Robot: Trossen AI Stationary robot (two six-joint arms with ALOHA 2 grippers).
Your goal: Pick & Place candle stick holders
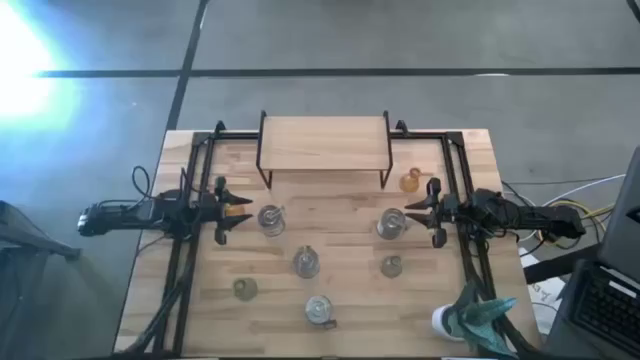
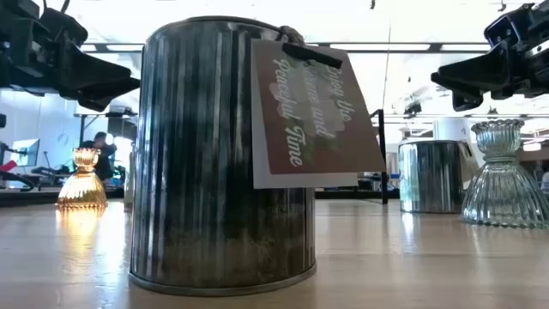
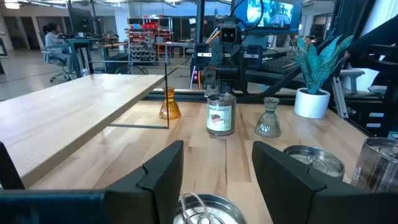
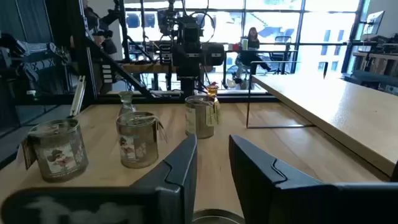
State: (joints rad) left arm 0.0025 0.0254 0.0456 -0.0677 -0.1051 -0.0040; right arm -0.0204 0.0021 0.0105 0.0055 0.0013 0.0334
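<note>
Currently, status for you:
Left pincer (image 3: 216, 155): jaws about half open, holding nothing.
Left target: the silvery jar (image 3: 205, 211) sits just ahead of and below the fingertips, lined up with the gap. An amber holder (image 1: 237, 210) is right by the tips, so watch you don't clip it.
Right pincer (image 4: 213, 155): narrow gap, nothing in it. You'd likely need to open wider for a jar.
Right target: the second jar (image 1: 392, 222) is just beside the tips, toward table centre, not touching.
Layout: holders stand upright and well apart on the table (image 1: 200, 300), probably so the jaws can reach each one alone.
Arm pose: both arms come in level from the sides, which looks like a sideways grab.
Drop spot: my guess is the shelf (image 1: 325, 143) at the back, currently bare.
</note>
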